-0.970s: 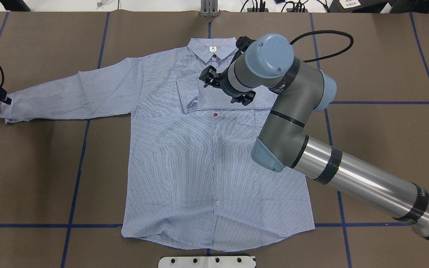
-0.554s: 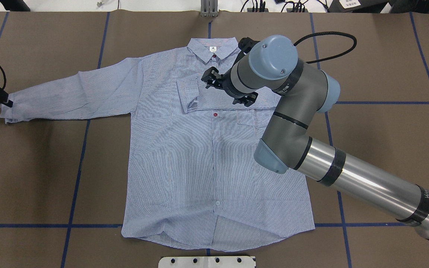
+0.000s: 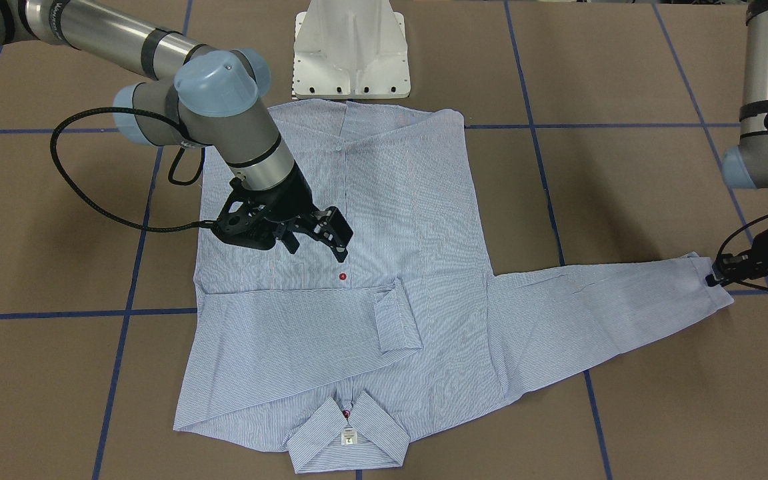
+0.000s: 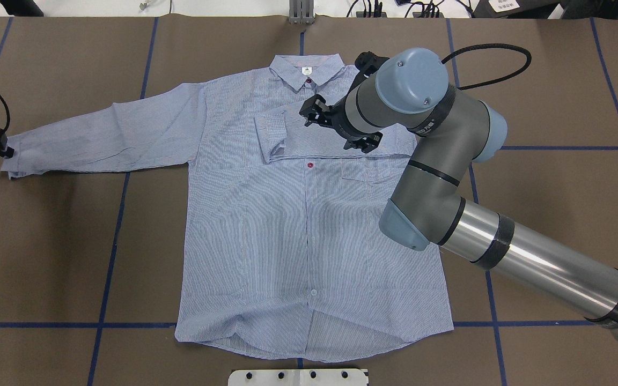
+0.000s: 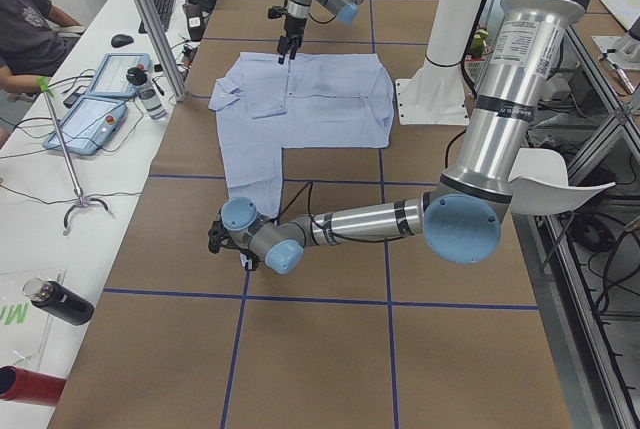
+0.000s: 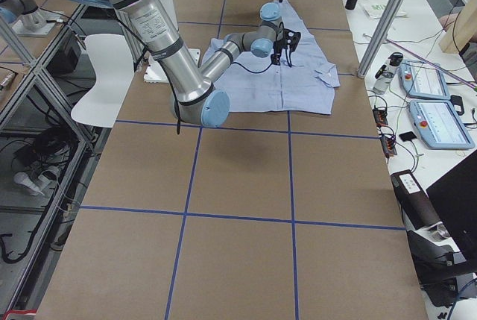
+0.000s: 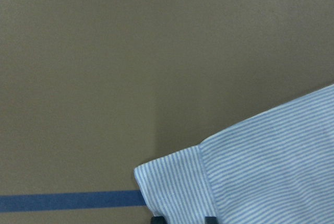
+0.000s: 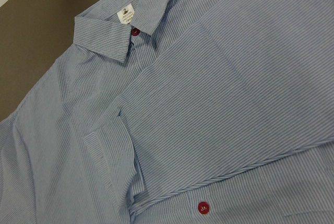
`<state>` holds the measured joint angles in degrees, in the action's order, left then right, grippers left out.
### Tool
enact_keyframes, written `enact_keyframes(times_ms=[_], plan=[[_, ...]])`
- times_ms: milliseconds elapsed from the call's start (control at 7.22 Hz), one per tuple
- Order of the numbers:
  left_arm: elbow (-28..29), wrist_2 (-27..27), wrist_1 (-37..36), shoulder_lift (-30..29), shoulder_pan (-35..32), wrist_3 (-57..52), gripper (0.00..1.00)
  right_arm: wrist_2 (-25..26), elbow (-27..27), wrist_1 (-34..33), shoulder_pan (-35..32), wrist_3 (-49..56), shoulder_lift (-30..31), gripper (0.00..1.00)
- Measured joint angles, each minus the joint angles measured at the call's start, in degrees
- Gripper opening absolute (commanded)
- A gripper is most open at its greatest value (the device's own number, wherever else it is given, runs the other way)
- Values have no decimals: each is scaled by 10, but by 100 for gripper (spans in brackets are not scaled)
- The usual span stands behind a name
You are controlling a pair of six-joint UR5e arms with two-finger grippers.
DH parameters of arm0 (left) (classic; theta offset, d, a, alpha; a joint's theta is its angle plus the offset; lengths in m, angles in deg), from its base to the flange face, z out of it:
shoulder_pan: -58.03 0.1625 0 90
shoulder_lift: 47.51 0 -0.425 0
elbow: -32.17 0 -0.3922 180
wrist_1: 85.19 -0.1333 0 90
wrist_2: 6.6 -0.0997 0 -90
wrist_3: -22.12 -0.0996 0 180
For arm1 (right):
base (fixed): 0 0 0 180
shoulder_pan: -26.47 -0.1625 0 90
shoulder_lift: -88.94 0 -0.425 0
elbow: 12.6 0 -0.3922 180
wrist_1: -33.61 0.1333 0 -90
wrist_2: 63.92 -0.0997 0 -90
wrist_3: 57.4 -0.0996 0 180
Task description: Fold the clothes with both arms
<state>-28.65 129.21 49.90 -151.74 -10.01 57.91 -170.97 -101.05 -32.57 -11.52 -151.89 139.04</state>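
The light-blue striped shirt (image 4: 287, 230) lies flat, front up, collar at the far side. One sleeve is folded across the chest, its cuff (image 4: 269, 136) near the placket. The other sleeve (image 4: 105, 134) stretches out to the left. My right gripper (image 3: 316, 248) hovers open and empty over the chest, beside the folded sleeve (image 3: 291, 327). Its wrist view shows collar, label and red buttons (image 8: 202, 207). My left gripper (image 4: 2, 149) is shut on the outstretched sleeve's cuff (image 7: 182, 192) at the table's left end, on the right in the front-facing view (image 3: 717, 279).
The white pedestal base (image 3: 351, 53) stands at the shirt's hem side. Blue tape lines (image 4: 110, 257) cross the brown table. A side bench with tablets (image 5: 100, 109) and bottles, and a seated person (image 5: 25, 29), lies beyond the far edge.
My right arm has barely moved, gripper still open. My left gripper has closed further at the outstretched cuff.
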Motion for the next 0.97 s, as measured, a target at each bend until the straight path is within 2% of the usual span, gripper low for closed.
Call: enact_keyframes(times_ms=[416, 554, 693, 970], plan=[[-19, 5, -1, 1, 0, 2, 0, -4, -4, -1, -9, 0, 1, 100], [-36, 21, -8, 0, 0, 6, 0, -20, -13, -2, -21, 1, 9, 100], [-65, 50, -19, -2, 0, 32, 0, -52, -31, -2, -44, 15, 31, 100], [-146, 79, -29, -24, 0, 180, 0, -106, -70, -2, -92, 74, 88, 100]])
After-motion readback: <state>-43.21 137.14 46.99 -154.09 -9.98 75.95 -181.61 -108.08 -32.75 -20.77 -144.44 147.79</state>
